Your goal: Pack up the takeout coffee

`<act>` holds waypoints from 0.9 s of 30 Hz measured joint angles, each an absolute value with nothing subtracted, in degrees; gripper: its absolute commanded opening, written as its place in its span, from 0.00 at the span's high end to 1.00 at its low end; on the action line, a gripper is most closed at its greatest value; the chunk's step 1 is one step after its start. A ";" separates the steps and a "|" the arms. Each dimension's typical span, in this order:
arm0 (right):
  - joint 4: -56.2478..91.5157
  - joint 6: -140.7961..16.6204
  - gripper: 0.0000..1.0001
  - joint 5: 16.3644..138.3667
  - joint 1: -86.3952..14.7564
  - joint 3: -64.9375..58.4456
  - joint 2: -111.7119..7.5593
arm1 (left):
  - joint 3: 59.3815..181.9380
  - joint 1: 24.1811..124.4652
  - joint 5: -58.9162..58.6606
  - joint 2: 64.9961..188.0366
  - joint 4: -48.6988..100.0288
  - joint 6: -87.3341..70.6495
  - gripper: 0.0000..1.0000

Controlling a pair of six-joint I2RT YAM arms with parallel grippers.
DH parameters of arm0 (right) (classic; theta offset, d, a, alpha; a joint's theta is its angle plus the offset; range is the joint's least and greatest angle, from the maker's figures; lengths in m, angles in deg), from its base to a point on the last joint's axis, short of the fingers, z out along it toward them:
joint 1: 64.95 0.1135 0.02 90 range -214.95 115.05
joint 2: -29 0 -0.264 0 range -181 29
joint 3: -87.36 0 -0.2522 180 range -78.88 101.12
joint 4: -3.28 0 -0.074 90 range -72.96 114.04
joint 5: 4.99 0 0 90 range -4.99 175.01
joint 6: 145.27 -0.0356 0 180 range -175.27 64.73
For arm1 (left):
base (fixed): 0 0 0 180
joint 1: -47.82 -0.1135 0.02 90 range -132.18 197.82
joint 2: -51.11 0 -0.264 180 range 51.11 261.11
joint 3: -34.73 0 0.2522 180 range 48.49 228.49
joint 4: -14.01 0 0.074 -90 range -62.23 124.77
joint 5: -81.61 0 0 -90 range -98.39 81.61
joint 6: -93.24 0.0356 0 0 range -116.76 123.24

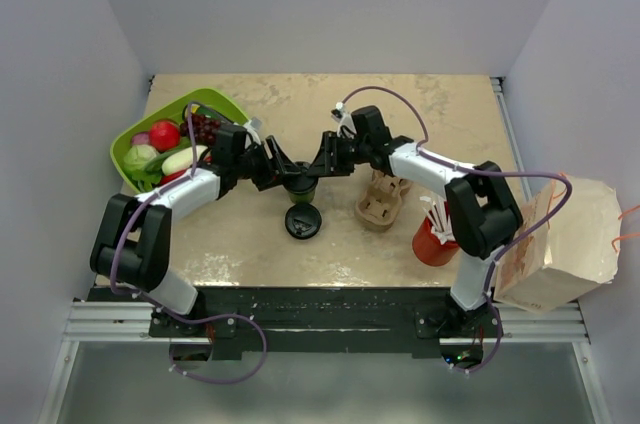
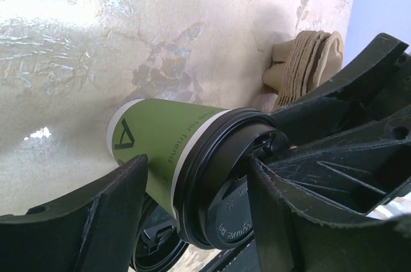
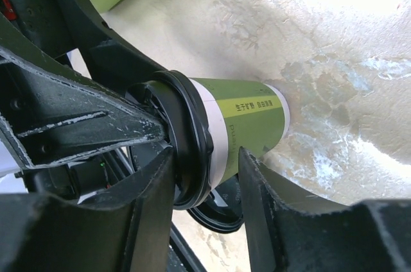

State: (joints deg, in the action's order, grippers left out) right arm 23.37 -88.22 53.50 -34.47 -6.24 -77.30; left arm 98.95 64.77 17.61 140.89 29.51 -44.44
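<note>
You have one green basket [image 1: 215, 102] in the far left corner of the table [image 1: 250, 259]. The produce in it is packed too tightly to count.

One green cup [image 1: 300, 190] stands near the middle of the table and wears one black lid [image 2: 221, 188]. There are two claws. The left claw [image 1: 283, 174] meets the cup from the left and the right claw [image 1: 318, 170] from the right.

In each wrist view your own fingers [image 2: 96, 227] stand apart with the cup showing in the gap. You cannot tell whether either pair presses on the cup or only flanks it, because the dark finger frames hide the points of contact.

One loose lid [image 1: 303, 221] lies flat just on the near side of the cup. In both wrist views the cup mostly covers it.

To the right sits one cardboard carrier [image 1: 380, 204], whose pockets are hard to make out. Toward the near right stands one red cup [image 1: 433, 246] with white straws [image 1: 437, 212]. Their number is unclear, and the right arm partly covers the cup.

One paper bag [image 1: 560, 244] stands at the right edge by the near corner.
</note>
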 measured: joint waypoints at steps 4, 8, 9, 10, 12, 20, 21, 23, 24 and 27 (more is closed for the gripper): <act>23.19 -87.17 0.54 53.65 -34.60 -6.81 -76.77 | 98.73 64.82 17.72 140.87 29.24 -44.79 0.36; 23.74 -86.82 0.60 54.00 -34.60 -7.24 -75.94 | 98.53 64.84 17.85 140.89 29.03 -44.79 0.36; 23.61 -87.00 0.62 53.76 -34.60 -7.38 -75.94 | 98.49 64.84 18.00 141.00 28.94 -44.79 0.36; 23.26 -87.33 0.68 53.43 -34.60 -7.66 -75.94 | 98.51 64.84 18.24 141.15 28.76 -44.77 0.36; 21.88 -88.07 0.75 52.34 -34.71 -8.40 -75.96 | 98.51 64.82 18.72 141.43 28.52 -44.79 0.36; 13.49 -92.35 0.77 48.87 -35.76 -12.77 -76.01 | 98.49 64.82 19.64 142.00 28.46 -44.79 0.37; 12.70 -92.81 0.66 48.60 -35.84 -13.19 -76.01 | 98.49 64.82 19.77 142.07 28.46 -44.79 0.37; 12.00 -92.92 0.51 48.52 -36.06 -13.60 -75.77 | 98.51 64.80 20.01 142.13 28.28 -44.84 0.37; 12.44 -92.57 0.49 48.91 -36.11 -13.65 -75.68 | 98.51 64.77 20.08 142.13 28.22 -44.82 0.37; 15.08 -91.30 0.44 51.20 -35.93 -13.58 -75.09 | 98.51 64.77 20.21 142.13 28.28 -44.77 0.37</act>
